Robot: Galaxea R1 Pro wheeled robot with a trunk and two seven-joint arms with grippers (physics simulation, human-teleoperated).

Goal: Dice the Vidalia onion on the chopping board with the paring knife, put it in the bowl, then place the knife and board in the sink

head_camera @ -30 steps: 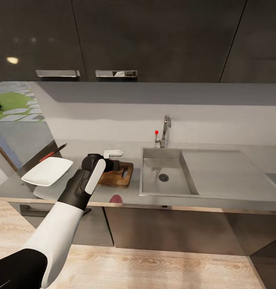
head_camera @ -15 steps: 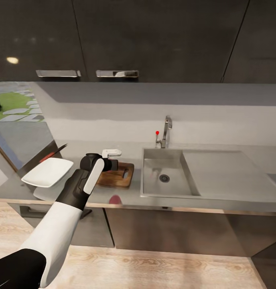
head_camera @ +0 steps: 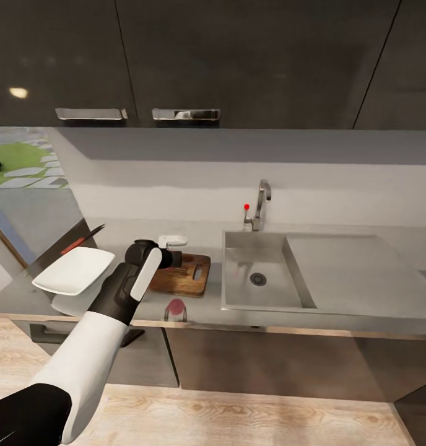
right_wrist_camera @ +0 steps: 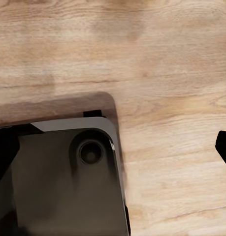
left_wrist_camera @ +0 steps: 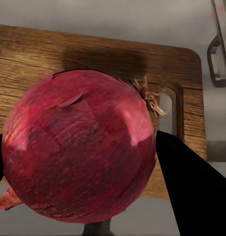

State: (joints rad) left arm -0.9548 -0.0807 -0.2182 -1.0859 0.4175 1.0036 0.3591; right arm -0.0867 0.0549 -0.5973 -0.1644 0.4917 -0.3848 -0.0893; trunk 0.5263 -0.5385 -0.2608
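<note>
While left gripper (left_wrist_camera: 83,162) is clamped on the red onion (left_wrist_camera: 78,147) above the chopping board (left_wrist_camera: 93,59), early release risks a roll off toward the sink (head_camera: 262,272). Right gripper state: cannot tell.

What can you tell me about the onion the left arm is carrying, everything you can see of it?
The onion is whole and round, with glossy dark red papery skin, one flake lifting near its top, and a dry brown root tuft on one side. It sits clamped between the left gripper's dark jaws, which press on opposite sides of it. It is held above the chopping board, whose wood grain and handle hole show behind it; I cannot tell whether they touch.
</note>
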